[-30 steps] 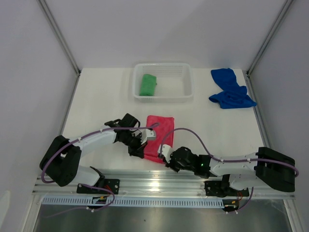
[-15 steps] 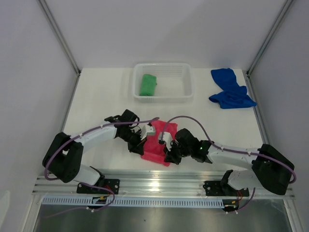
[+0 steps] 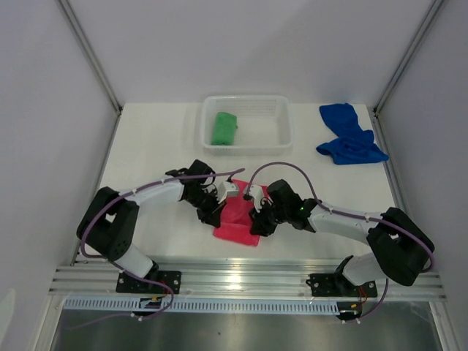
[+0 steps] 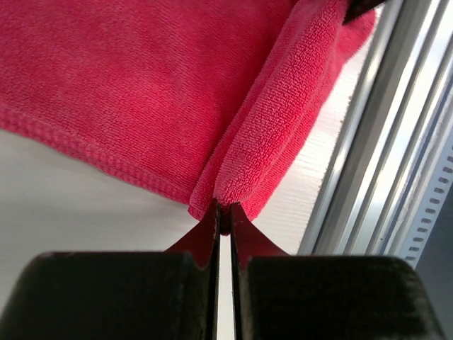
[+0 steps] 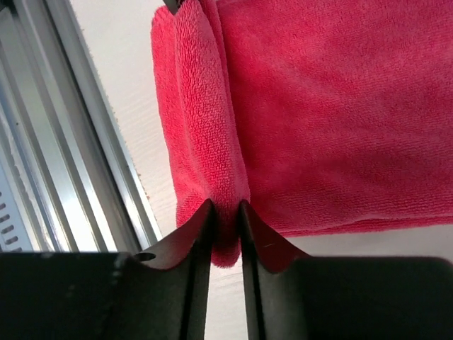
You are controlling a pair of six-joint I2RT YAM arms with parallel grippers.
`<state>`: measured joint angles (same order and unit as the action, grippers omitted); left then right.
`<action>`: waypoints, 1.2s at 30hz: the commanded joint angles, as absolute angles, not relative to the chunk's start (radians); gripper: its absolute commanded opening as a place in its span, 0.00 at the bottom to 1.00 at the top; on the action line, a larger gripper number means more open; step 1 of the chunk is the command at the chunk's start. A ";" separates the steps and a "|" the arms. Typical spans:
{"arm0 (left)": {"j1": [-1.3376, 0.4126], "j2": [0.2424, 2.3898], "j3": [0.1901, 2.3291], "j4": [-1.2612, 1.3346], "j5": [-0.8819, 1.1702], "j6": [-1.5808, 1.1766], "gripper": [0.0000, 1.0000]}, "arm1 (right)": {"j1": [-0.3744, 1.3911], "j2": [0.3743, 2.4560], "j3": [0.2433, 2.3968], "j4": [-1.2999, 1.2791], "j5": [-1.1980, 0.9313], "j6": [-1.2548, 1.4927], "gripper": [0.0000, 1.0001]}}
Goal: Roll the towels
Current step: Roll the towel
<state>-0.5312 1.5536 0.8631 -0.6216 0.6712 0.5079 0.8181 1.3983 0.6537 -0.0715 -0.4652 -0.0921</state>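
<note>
The pink-red towel (image 3: 240, 210) lies in the middle of the table, its near edge folded over into a thick roll-like fold (image 4: 272, 127) (image 5: 205, 120). My left gripper (image 3: 217, 213) (image 4: 224, 209) is shut on the left end of that fold. At the fold's right end my right gripper (image 3: 257, 219) (image 5: 225, 212) has its jaws slightly apart, and the fabric fills the gap between them. A rolled green towel (image 3: 224, 128) lies inside the white basket (image 3: 287, 121). The blue towel (image 3: 349, 135) sits crumpled at the back right.
An aluminium rail (image 3: 248, 274) (image 4: 382, 142) (image 5: 64, 142) runs along the table's near edge, close to the fold. White walls with metal posts enclose the table on the left, back and right.
Both grippers moved away from the near edge towards the back, carrying the pink-red towel's near edge over itself. The right jaws have parted a little.
</note>
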 commanded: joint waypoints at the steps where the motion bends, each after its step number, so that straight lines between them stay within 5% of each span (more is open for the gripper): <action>1: -0.517 1.586 0.913 -0.600 0.623 0.469 0.02 | 0.798 1.433 0.692 -0.098 -0.425 -0.039 0.30; 13: -0.517 1.646 0.966 -0.607 0.638 0.423 0.05 | 0.828 1.115 0.646 -0.075 -0.170 0.089 0.39; 16: -0.517 1.643 0.985 -0.621 0.647 0.410 0.03 | 0.908 1.081 0.580 0.047 -0.176 0.113 0.35; 20: -0.517 1.635 1.000 -0.621 0.654 0.393 0.02 | 0.982 1.121 0.464 0.374 -0.253 0.219 0.17; 28: -0.517 1.697 1.017 -0.609 0.621 0.368 0.03 | 0.988 1.331 0.423 0.580 -0.120 0.342 0.08; 33: -0.517 1.701 1.011 -0.594 0.592 0.365 0.17 | 0.979 1.408 0.437 0.525 -0.025 0.390 0.04; 36: -0.517 1.678 1.012 -0.588 0.566 0.367 0.36 | 0.980 1.446 0.439 0.463 -0.011 0.414 0.03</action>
<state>-0.5270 1.7035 0.9863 -0.6094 0.6060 0.3706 0.9817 1.4185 0.4187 0.4702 -0.0822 0.3672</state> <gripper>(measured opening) 0.320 0.031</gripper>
